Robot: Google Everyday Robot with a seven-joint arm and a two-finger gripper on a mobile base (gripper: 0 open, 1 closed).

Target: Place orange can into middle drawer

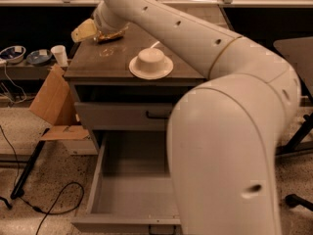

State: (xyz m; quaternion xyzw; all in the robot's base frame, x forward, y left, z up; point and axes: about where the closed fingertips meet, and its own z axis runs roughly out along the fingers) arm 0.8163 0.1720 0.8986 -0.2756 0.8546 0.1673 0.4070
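Observation:
My gripper (87,31), with pale yellow fingers, is at the back left corner of the brown cabinet top (98,65). A small orange-brown shape, apparently the orange can (111,34), lies right beside the fingers, under the wrist; I cannot tell if it is held. The middle drawer (129,192) stands pulled open below, its grey floor bare, and my arm hides its right part. The shallower drawer front (117,116) with a black handle above it is closed.
A white bowl upside down on a plate (150,62) sits mid-top. My big white arm (230,131) fills the right side and hides the green bag. On the left are a cardboard box (49,102), a paper cup (59,55), bowls (12,53) and floor cables (54,199).

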